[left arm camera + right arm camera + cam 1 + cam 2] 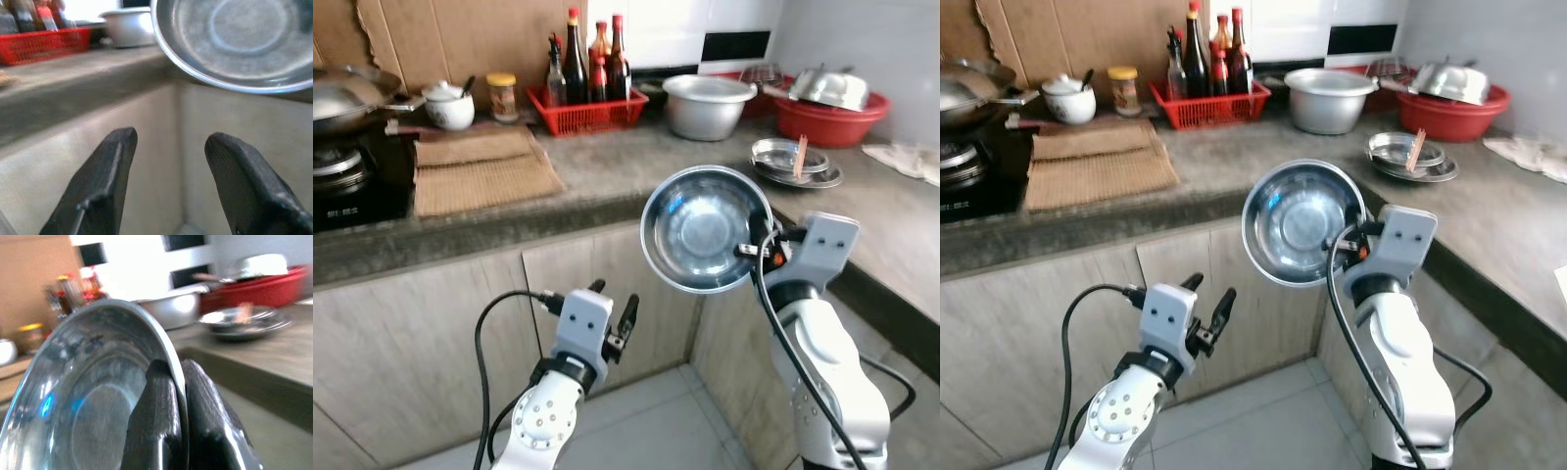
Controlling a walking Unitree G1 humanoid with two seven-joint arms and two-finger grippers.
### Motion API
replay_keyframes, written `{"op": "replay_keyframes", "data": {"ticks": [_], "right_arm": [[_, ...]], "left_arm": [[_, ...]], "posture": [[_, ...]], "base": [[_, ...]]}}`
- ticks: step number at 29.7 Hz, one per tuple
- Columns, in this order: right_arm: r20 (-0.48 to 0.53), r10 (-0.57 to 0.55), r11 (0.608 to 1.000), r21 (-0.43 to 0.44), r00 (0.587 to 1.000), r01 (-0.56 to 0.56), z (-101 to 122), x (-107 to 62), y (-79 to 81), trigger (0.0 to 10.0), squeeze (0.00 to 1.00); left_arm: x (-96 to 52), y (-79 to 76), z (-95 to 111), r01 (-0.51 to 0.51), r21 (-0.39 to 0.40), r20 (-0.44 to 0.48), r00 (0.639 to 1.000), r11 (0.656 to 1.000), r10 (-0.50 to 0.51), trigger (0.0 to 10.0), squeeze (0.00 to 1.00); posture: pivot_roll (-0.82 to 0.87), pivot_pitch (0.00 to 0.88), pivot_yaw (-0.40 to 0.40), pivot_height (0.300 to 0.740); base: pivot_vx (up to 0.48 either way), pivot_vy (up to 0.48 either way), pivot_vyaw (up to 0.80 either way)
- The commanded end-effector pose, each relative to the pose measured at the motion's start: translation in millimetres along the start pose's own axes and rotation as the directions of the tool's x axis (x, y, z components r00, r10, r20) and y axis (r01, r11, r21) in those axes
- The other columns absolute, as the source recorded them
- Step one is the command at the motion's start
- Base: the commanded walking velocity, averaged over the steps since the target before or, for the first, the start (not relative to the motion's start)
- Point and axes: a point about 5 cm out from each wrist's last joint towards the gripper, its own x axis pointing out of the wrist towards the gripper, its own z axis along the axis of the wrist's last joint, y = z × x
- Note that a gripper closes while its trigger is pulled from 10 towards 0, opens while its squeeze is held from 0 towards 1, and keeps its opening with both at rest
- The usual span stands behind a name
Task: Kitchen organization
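While the right tool [766, 247] pinches the rim of a shiny steel bowl [705, 229], the bowl stands on its edge in the middle of the frame, in the air in front of the worktop [607, 171]. One finger sits inside the rim and one outside. The bowl hides most of the fingers in the eye views. The left tool [613, 315] hangs low in the lower left, fingers spread, holding nothing. At the top, a red basket [590, 113] holds dark bottles; their labels are too small to read. A big silver pot [707, 105] sits beside it. At the upper right, a red basin [830, 118] holds a metal lid. The wok [342, 96] is cut off at the left edge.
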Motion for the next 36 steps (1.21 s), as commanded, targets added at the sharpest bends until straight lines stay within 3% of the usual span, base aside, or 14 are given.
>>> {"op": "replay_keyframes", "data": {"ticks": [1,11,16,28,36], "right_arm": [[0.024,-0.021,1.000,0.000,0.999,0.021,4.0,-0.1,-2.0,10.0,0.00],[0.031,-0.045,0.999,-0.009,0.999,0.045,5.8,1.0,-5.1,10.0,0.00],[0.036,-0.051,0.999,-0.013,0.998,0.052,6.5,1.0,-5.5,10.0,0.00],[0.047,-0.056,0.998,-0.026,0.997,0.057,8.4,2.6,-3.4,10.0,0.00],[0.052,-0.053,0.998,-0.033,0.997,0.055,9.1,3.3,-1.7,10.0,0.00]], "left_arm": [[1.3,1.9,3.4,0.003,0.008,0.014,1.000,1.000,-0.003,10.0,0.00],[2.5,1.9,4.1,0.004,0.007,0.018,1.000,1.000,-0.004,10.0,0.00],[2.5,2.1,4.0,0.004,0.005,0.017,1.000,1.000,-0.004,10.0,0.00],[5.1,2.9,7.0,0.012,0.005,0.030,0.999,1.000,-0.012,10.0,0.00],[5.6,4.1,7.8,0.008,0.005,0.033,0.999,1.000,-0.008,10.0,0.00]], "posture": [[-0.02,0.000,-0.049,0.740],[-0.02,0.000,-0.047,0.740],[-0.02,0.000,-0.046,0.740],[-0.02,0.000,-0.046,0.740],[-0.02,0.000,-0.044,0.740]], "base": [[-0.304,0.000,-0.80],[-0.301,0.000,-0.80],[-0.286,0.000,0.00],[0.000,0.000,-0.67],[0.169,0.000,0.00]]}}
